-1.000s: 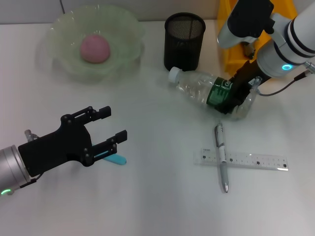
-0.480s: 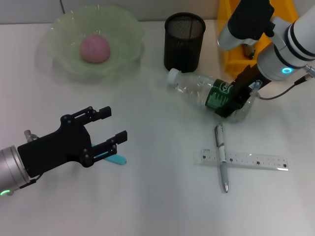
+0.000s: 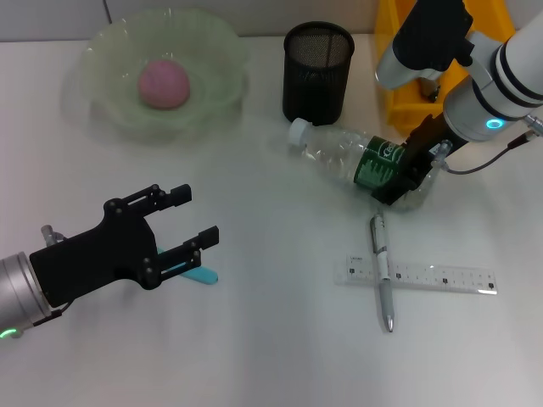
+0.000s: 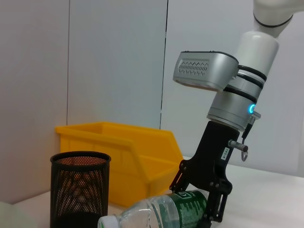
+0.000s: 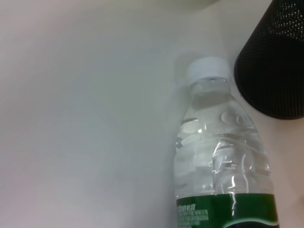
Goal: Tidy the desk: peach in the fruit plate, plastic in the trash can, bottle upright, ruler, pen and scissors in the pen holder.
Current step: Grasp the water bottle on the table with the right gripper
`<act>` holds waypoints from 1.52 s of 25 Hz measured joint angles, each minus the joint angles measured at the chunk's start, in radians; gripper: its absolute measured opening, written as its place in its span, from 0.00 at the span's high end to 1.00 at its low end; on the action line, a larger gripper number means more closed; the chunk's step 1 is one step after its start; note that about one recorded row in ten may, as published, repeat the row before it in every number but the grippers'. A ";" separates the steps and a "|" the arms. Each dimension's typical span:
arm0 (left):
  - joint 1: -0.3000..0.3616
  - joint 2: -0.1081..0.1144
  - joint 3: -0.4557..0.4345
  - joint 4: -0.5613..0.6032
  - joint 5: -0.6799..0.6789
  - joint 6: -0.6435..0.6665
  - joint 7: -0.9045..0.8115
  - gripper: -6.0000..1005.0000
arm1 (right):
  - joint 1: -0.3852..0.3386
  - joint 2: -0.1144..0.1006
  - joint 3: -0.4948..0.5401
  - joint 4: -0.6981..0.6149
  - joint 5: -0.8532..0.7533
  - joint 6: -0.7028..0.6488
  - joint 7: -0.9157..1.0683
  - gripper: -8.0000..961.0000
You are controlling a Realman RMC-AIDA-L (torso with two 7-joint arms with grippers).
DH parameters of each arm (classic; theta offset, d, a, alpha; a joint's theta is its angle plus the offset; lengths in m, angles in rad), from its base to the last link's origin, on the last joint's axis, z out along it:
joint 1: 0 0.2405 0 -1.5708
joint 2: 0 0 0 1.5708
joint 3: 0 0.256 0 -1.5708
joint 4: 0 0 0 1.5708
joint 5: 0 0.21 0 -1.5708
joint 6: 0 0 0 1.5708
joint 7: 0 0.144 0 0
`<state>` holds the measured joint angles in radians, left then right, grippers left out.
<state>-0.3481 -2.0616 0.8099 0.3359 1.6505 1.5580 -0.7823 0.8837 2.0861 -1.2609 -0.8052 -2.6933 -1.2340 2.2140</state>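
Right gripper [image 3: 405, 174] clamped across the green label of the bottle [image 3: 339, 153], fingers closed on it. Bottle lying flat, white cap pointing toward the pen holder [image 3: 317, 71], cap near its base on the desk [image 3: 271, 339]. Trash can [image 3: 394, 59] behind the right arm, just beside the pen holder. Pen [image 3: 382, 270] lying crossed over the ruler [image 3: 420, 275], near the bottle on the near side. Left gripper [image 3: 182, 222] hovering over the desk well apart from all that, fingers spread, holding nothing. Scissors [image 3: 193, 271] flat under it, mostly hidden. Peach [image 3: 164, 83] in the fruit plate [image 3: 106, 59], far left corner.
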 joint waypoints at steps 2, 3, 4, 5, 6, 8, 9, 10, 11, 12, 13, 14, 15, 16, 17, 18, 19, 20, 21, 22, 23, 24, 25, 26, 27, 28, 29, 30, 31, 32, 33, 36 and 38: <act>0.001 0.000 0.000 0.000 0.000 0.000 0.000 0.31 | 0.000 0.000 0.000 0.001 0.000 0.001 0.000 0.14; 0.001 0.000 0.000 0.000 0.000 0.000 0.000 0.31 | 0.000 0.000 0.000 0.003 0.001 0.003 0.000 0.14; 0.001 0.000 0.000 0.000 0.000 0.000 0.000 0.31 | 0.000 0.000 0.000 0.006 0.001 0.006 0.000 0.14; 0.002 0.000 0.000 0.000 0.000 0.001 0.000 0.31 | 0.001 0.000 0.000 0.016 0.001 0.012 0.000 0.14; 0.002 0.000 0.000 0.000 0.000 0.001 0.000 0.31 | 0.001 0.000 0.000 0.016 0.001 0.012 0.000 0.14; 0.002 0.000 0.000 0.000 0.000 0.002 0.000 0.31 | 0.005 0.000 0.000 0.025 0.002 0.017 0.000 0.14; 0.002 0.000 0.000 0.000 0.000 0.002 0.000 0.31 | 0.006 0.000 0.000 0.028 0.002 0.018 0.000 0.14; 0.002 0.000 0.000 0.000 0.000 0.003 0.000 0.31 | 0.007 0.000 0.000 0.030 0.002 0.021 0.000 0.14; 0.002 0.000 0.000 0.000 0.000 0.003 0.000 0.31 | 0.007 0.000 0.000 0.030 0.002 0.021 0.000 0.14; 0.001 0.000 0.000 0.000 0.000 0.003 0.000 0.31 | 0.007 0.000 0.000 0.030 0.003 0.021 0.000 0.14; 0.002 0.000 0.000 0.000 0.000 0.003 0.000 0.31 | 0.007 0.000 0.000 0.031 0.003 0.022 0.000 0.14; 0.002 0.000 0.000 0.000 0.000 0.003 0.000 0.31 | 0.008 0.000 0.000 0.031 0.004 0.022 0.000 0.14; 0.001 0.000 0.000 0.000 0.000 0.003 0.000 0.31 | 0.008 0.000 0.000 0.031 0.004 0.022 0.000 0.14; 0.002 0.000 0.000 0.000 0.000 0.003 0.000 0.31 | 0.008 0.000 0.000 0.031 0.004 0.022 0.000 0.14; 0.001 0.000 0.000 0.000 0.000 0.003 0.000 0.31 | 0.008 0.000 0.000 0.031 0.004 0.022 0.000 0.14; 0.001 0.000 0.000 0.000 0.000 0.003 0.000 0.31 | 0.008 0.000 0.000 0.031 0.004 0.022 0.000 0.14; 0.001 0.000 0.000 0.000 0.000 0.004 0.000 0.31 | 0.008 0.000 0.000 0.031 0.004 0.022 0.000 0.14; 0.001 0.000 0.000 0.000 0.000 0.004 0.000 0.31 | 0.008 0.000 0.000 0.031 0.004 0.022 0.000 0.15; 0.001 0.001 0.000 0.000 0.000 0.004 0.000 0.31 | 0.009 0.000 0.000 0.031 0.004 0.022 0.000 0.15; 0.001 0.001 0.000 0.000 0.000 0.004 0.000 0.31 | 0.009 0.000 0.000 0.031 0.004 0.022 0.000 0.15; 0.002 0.001 0.000 0.000 0.000 0.004 0.000 0.31 | 0.009 0.000 0.000 0.031 0.004 0.022 0.000 0.15; 0.002 0.001 0.000 0.000 0.000 0.004 0.000 0.31 | 0.009 0.000 0.000 0.031 0.004 0.022 0.000 0.15; 0.001 0.001 0.000 0.000 0.000 0.004 0.000 0.31 | 0.009 0.000 0.000 0.031 0.004 0.022 0.000 0.15; 0.001 0.001 0.000 0.000 0.000 0.004 0.000 0.31 | 0.009 0.000 0.000 0.031 0.004 0.022 0.000 0.15; 0.001 0.001 0.000 0.000 0.000 0.004 0.000 0.31 | 0.009 0.000 0.000 0.031 0.004 0.022 0.000 0.15; 0.001 0.002 0.000 0.000 0.000 0.004 0.000 0.31 | 0.009 0.000 0.000 0.031 0.004 0.022 0.000 0.15; 0.001 0.002 0.000 0.000 0.000 0.004 0.000 0.31 | 0.009 0.000 0.000 0.031 0.004 0.022 0.000 0.15; 0.001 0.002 0.000 0.000 0.000 0.004 0.000 0.31 | 0.009 0.000 0.000 0.030 0.004 0.022 0.000 0.15; 0.001 0.002 0.000 0.000 0.000 0.004 0.000 0.31 | 0.009 0.000 0.000 0.030 0.004 0.022 0.000 0.15; 0.001 0.001 0.000 0.000 0.000 0.004 -0.001 0.31 | 0.008 0.000 0.000 0.030 0.004 0.022 0.000 0.16; 0.000 0.002 0.000 0.000 0.000 0.004 -0.001 0.31 | 0.007 0.000 0.000 0.030 0.004 0.023 0.000 0.16; 0.000 0.002 0.000 0.000 0.000 0.004 -0.002 0.31 | 0.007 0.000 0.000 0.030 0.004 0.023 0.001 0.16; -0.001 0.001 0.000 0.000 0.000 0.004 -0.002 0.31 | 0.006 0.000 0.000 0.030 0.005 0.023 0.002 0.16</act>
<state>-0.3494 -2.0601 0.8099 0.3359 1.6505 1.5616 -0.7847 0.8895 2.0860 -1.2607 -0.7752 -2.6888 -1.2108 2.2162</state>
